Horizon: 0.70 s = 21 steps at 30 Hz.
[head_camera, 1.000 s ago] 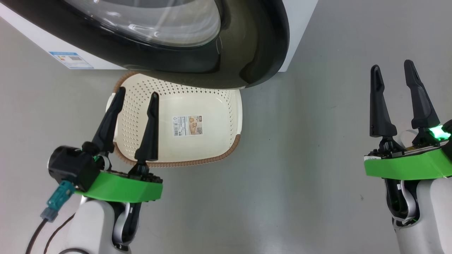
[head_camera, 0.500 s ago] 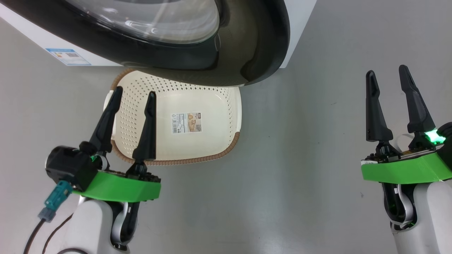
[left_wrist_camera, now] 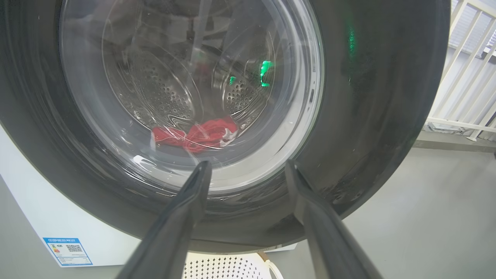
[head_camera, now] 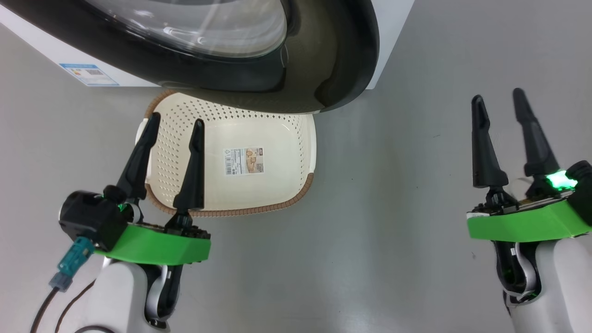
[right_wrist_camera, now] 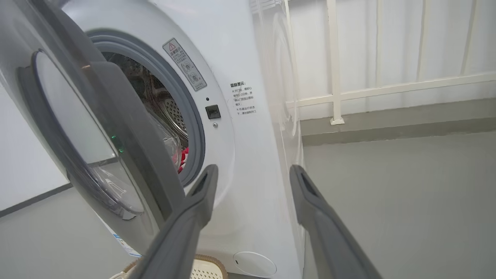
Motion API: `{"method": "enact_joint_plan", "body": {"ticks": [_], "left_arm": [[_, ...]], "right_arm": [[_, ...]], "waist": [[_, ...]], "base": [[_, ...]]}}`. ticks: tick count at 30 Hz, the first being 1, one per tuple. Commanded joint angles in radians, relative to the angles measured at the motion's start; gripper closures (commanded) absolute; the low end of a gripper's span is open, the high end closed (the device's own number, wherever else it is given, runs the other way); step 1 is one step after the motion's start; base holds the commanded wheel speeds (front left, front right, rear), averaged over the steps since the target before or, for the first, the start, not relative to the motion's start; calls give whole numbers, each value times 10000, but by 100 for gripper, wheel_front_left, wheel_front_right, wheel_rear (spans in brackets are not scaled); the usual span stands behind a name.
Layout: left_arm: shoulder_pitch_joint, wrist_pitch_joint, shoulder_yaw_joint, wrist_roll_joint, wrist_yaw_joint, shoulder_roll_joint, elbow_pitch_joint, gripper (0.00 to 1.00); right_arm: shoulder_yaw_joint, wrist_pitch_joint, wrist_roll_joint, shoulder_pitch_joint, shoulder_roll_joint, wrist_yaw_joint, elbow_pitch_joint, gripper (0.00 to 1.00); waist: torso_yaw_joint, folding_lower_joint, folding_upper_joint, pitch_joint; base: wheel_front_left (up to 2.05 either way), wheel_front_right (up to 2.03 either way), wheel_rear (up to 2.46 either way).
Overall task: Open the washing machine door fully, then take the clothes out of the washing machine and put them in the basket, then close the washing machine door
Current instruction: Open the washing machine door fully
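The washing machine door [head_camera: 277,88] stands part-way open, its black rim and glass bowl [left_wrist_camera: 186,89] overhanging the cream basket [head_camera: 277,152]. The basket sits on the floor against the white washing machine [right_wrist_camera: 248,162] and holds just its paper label. Red clothes [left_wrist_camera: 197,133] lie in the steel drum, seen through the glass and as a red bit [right_wrist_camera: 183,157] in the door gap. My left gripper [head_camera: 175,122] is open above the basket's left end, short of the door. My right gripper [head_camera: 497,95] is open over bare floor, well right of the door's edge.
A blue sticker [head_camera: 89,74] marks the machine's lower left front; a round white flap [right_wrist_camera: 254,264] sits at its lower right. A white railing [right_wrist_camera: 333,97] runs behind the machine. Grey floor [head_camera: 393,208] spreads between and right of my arms.
My right gripper has drawn back and slightly left, lower in the head view. The camera shifted a little early on; the left gripper, door and basket keep their places.
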<state>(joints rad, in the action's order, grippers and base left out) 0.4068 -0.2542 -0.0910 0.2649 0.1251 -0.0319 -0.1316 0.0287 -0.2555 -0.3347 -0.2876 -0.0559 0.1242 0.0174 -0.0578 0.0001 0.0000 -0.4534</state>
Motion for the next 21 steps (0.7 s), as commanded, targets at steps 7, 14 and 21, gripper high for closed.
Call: {"method": "enact_joint_plan", "body": {"ticks": [7, 14, 21], "left_arm": [[-165, -76, 299, -78, 56, -183, 295, 0], [-182, -76, 277, 44, 56, -183, 213, 0], [-140, -76, 217, 152, 56, -183, 205, 0]], "right_arm": [[-899, -62, -3990, -663, 56, 65, 164, 100], [-2152, 66, -7682, -1844, -292, 65, 444, 100], [-2564, 1697, -10771, -3137, -1071, 65, 441, 100]], "waist": [[3, 0, 0, -4], [-84, 0, 0, -33], [-261, 0, 0, -152]], "base": [[0, 0, 0], [0, 0, 0], [0, 0, 0]]}}
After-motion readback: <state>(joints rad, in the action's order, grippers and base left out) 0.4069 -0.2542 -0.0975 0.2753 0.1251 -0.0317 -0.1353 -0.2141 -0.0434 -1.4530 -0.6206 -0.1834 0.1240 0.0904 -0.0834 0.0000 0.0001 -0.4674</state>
